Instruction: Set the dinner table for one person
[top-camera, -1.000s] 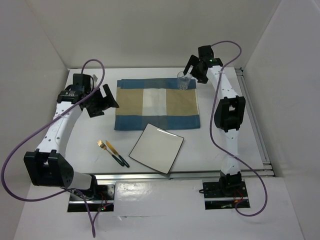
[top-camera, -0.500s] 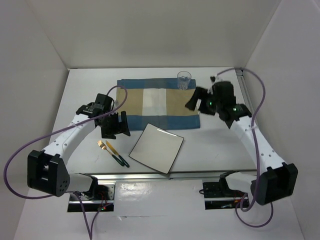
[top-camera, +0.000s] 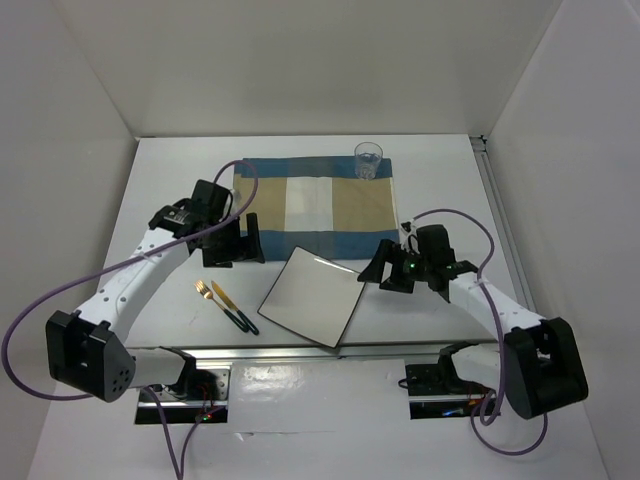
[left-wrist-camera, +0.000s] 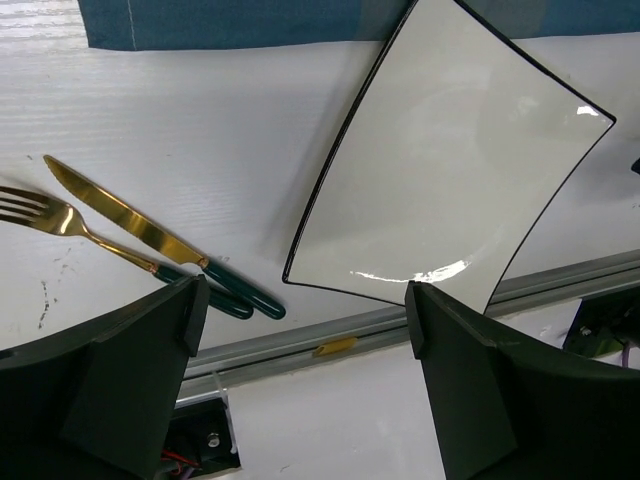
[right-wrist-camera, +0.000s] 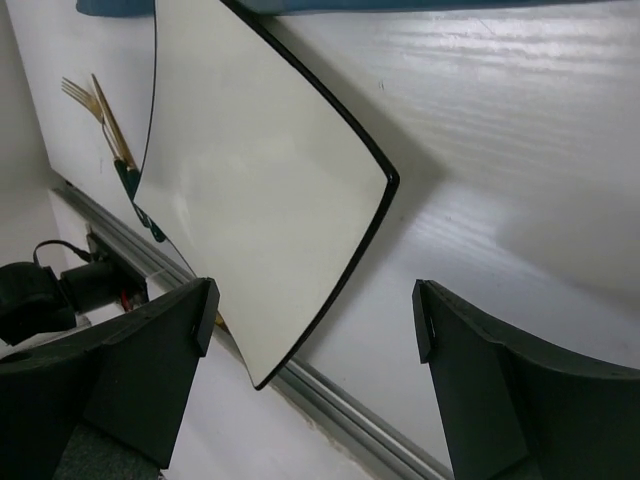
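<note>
The large flat matte white rectangular counter (top-camera: 440, 190) is filling the floor of the white enclosure, with every item lying on it in front of the two arm bases. A blue-and-tan striped cloth placemat (top-camera: 315, 205) is lying toward its 12 o'clock side, and a small clear drinking glass (top-camera: 368, 160) is standing upright on the mat's 1 o'clock corner. A square white plate with a dark rim (top-camera: 313, 297) is sitting turned like a diamond at the mat's 6 o'clock, its far corner overlapping the cloth's near edge. At the plate's 9 o'clock, a gold fork with a dark green handle (left-wrist-camera: 70, 222) and a matching gold knife (left-wrist-camera: 110, 205) are lying side by side on the bare surface. The left arm's fingers (left-wrist-camera: 130, 370) are hovering spread wide and holding nothing at the plate's 10 o'clock, while the right arm's fingers (right-wrist-camera: 500, 380) are likewise released and empty, sitting low at the plate's 3 o'clock with its pointed corner framed between them. The counter itself is looking rigid, fixed and smooth, so it is not something to take hold of; things will probably slide on it easily. The plate is likely stiff, glossy and breakable, and its corners are appearing to lift slightly off the surface, so a raised corner rim is probably the best place to pinch it.
</note>
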